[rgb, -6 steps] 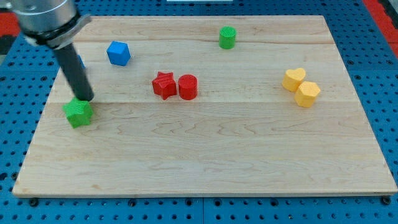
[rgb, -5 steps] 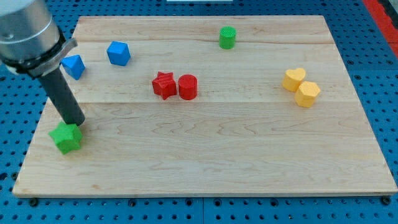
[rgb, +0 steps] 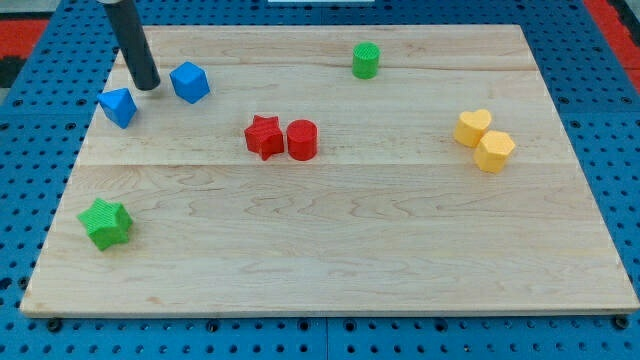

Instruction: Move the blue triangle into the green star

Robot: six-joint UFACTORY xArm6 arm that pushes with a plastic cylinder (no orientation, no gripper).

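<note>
Our tip [rgb: 148, 86] holds nothing and stands between the blue triangle [rgb: 118, 106] and the blue cube [rgb: 190, 83], just above-right of the triangle. The green star [rgb: 106, 222] lies well below the triangle, so we push downward.
</note>
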